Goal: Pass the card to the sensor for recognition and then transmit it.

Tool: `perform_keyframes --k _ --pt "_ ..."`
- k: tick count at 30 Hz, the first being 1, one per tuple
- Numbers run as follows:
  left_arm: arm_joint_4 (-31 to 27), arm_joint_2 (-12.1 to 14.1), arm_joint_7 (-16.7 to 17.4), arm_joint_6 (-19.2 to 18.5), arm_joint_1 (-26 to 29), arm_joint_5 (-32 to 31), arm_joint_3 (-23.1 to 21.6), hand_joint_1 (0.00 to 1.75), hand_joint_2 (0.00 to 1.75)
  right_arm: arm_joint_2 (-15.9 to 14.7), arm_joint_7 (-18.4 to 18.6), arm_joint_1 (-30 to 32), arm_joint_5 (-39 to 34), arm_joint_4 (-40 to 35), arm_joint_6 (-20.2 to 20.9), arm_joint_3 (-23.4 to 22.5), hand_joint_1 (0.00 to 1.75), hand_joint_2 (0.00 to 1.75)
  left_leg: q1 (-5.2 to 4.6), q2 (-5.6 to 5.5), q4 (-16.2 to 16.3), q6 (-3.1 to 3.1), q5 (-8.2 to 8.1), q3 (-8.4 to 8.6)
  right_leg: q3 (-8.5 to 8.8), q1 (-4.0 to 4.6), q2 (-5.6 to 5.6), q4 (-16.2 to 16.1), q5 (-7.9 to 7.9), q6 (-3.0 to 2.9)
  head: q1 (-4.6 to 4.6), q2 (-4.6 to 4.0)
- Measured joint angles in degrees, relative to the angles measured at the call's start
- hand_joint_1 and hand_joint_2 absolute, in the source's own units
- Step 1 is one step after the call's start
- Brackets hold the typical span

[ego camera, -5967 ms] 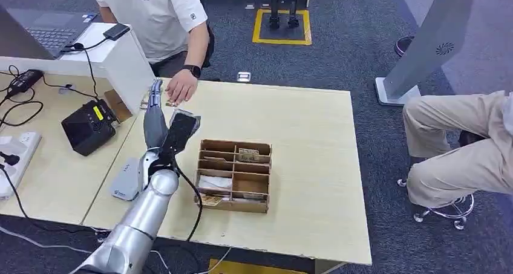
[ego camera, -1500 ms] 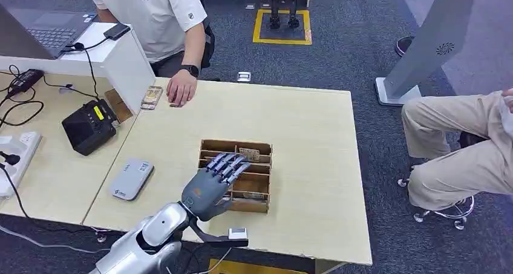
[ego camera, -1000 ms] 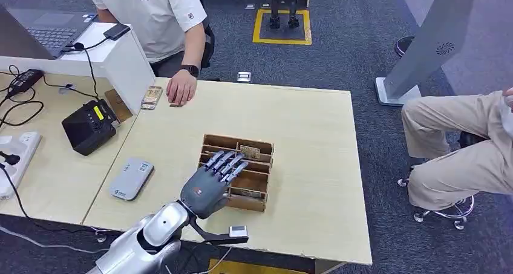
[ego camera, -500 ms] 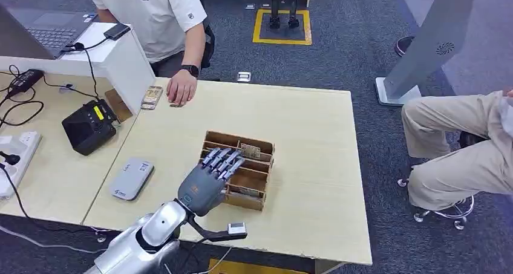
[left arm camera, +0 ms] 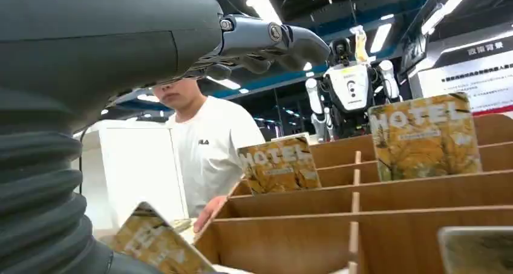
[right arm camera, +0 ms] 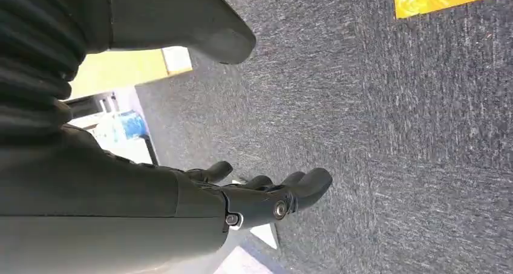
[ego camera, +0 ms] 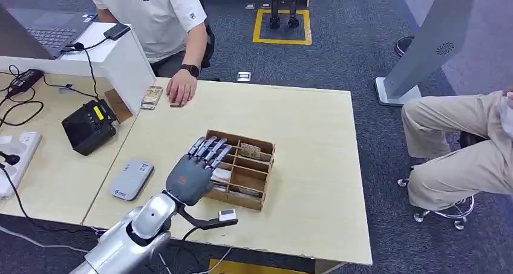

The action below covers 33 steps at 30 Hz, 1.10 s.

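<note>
Left robot hand hides organiser's left compartments.

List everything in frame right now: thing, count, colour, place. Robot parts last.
Light wooden table: one, beige, centre.
Brown cardboard divider box: one, mid-table, partly under the left hand.
Yellow HOTEL cards: at least three standing in the box's slots; exact total unclear.
Small card stack: one, far left table edge, beside the seated person's hand.
Grey flat card sensor: one, near left of table.
Black desktop device: one, on the neighbouring desk.
Laptop: one, grey, on the white raised stand.
Person in white shirt: one, seated across the table.
Person in beige trousers: one, at right.
Left hand: grey, fingers spread over the box, holding nothing.
Right hand: dark, empty, over grey carpet.
</note>
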Motion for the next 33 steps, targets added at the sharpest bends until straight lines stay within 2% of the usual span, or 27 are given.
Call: perform_keyframes --k 9,24,33 --pt "0.00 0.81 0.90 -0.70 -0.12 -1.13 0.72 0.00 1.75 0.02 0.00 -0.01 -0.02 0.00 -0.09 -0.15 0.00 1.75 0.00 0.00 0.00 0.00 0.00 0.00 0.00 0.00 0.00 0.00 0.00 0.00 0.00 0.00" --pt "0.00 1.60 1.68 -9.66 -1.50 1.79 0.76 0.00 1.75 0.15 0.00 -0.11 -0.02 -0.48 -0.52 -0.70 0.00 1.75 0.00 -0.01 0.00 0.00 0.00 0.01 0.02 0.00 -0.01 0.00 0.00 0.00 0.00 0.00" --pt "0.02 1.68 1.75 -10.95 -2.00 2.93 0.76 0.03 1.75 0.15 0.02 -0.12 -0.02 -0.66 -0.52 -0.70 0.00 1.75 0.00 -0.01 0.00 0.00 0.00 0.02 0.02 0.00 -0.01 0.00 0.01 -0.01 0.00 0.00"
